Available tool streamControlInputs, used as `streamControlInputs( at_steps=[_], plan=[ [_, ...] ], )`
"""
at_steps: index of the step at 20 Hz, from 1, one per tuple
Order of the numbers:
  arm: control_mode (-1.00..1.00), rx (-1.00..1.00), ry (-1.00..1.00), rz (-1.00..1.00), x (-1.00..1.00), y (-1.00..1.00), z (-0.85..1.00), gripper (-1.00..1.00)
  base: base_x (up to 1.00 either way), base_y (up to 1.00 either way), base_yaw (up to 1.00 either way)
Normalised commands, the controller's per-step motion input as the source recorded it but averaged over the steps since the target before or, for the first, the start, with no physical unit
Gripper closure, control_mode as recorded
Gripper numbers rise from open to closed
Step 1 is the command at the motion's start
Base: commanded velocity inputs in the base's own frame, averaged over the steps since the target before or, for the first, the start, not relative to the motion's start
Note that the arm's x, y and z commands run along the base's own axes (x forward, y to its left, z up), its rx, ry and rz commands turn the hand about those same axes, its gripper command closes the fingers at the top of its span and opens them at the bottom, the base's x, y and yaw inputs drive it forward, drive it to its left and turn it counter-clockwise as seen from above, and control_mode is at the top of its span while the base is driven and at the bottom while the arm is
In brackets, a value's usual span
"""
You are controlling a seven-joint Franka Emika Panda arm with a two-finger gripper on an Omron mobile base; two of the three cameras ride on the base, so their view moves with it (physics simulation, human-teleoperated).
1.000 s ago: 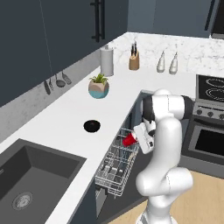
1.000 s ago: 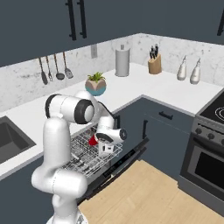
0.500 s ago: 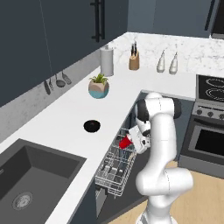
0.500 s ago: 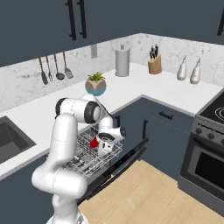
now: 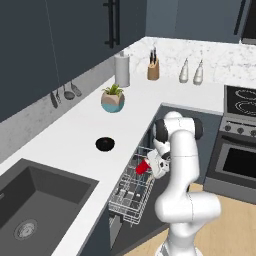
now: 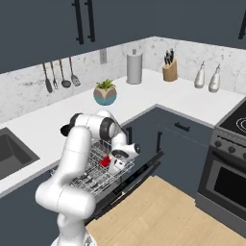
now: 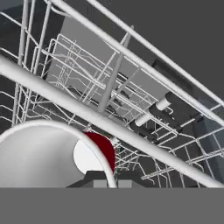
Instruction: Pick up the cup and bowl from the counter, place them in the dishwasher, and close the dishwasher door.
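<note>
- counter (image 5: pixel 75 135): long white marble-look top wrapping the corner over dark slate-blue cabinets; dark sink (image 5: pixel 35 200) sunk into it at the near left
- dishwasher (image 6: pixel 139 175): door (image 6: pixel 127 185) dropped open below the counter edge; white wire rack (image 5: pixel 131 192) pulled out over it
- arm: rises from the base and bends down over the rack; wrist low above the wires
- plant pot (image 5: pixel 113 101): teal and tan, upright on the counter towards the back wall; well apart from the bowl
- bowl (image 5: pixel 105 144): black, shallow, sitting on the counter near the edge above the dishwasher; untouched
- cup (image 5: pixel 142 168): red, white inside, tipped on its side; clamped in the gripper (image 6: pixel 111 162) just over the rack; hand view shows its white rim (image 7: pixel 52 127) close against the wires, one fingertip on each side of the wall
</note>
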Motion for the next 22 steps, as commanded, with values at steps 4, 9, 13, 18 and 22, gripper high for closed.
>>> streamControlInputs(
  at_steps=[4, 9, 13, 18, 22],
  plan=[
    [-1.0, 0.0, 0.11, -0.14, 0.0, 0.0, -0.4, -1.0, 0.0, 0.0, 0.0],
    [-1.0, 0.02, 0.07, -0.14, -0.01, -0.05, -0.15, -1.0, 0.0, 0.0, 0.0],
    [-1.0, 0.04, 0.0, -0.16, -0.42, -0.46, 0.22, -1.0, 0.0, 0.0, 0.0],
    [-1.0, 0.02, 0.0, -0.2, -0.54, -0.55, 0.54, -1.0, 0.0, 0.0, 0.0],
    [-1.0, 0.01, 0.0, -0.19, -0.42, -0.41, 0.8, -1.0, 0.0, 0.0, 0.0]
  ],
)
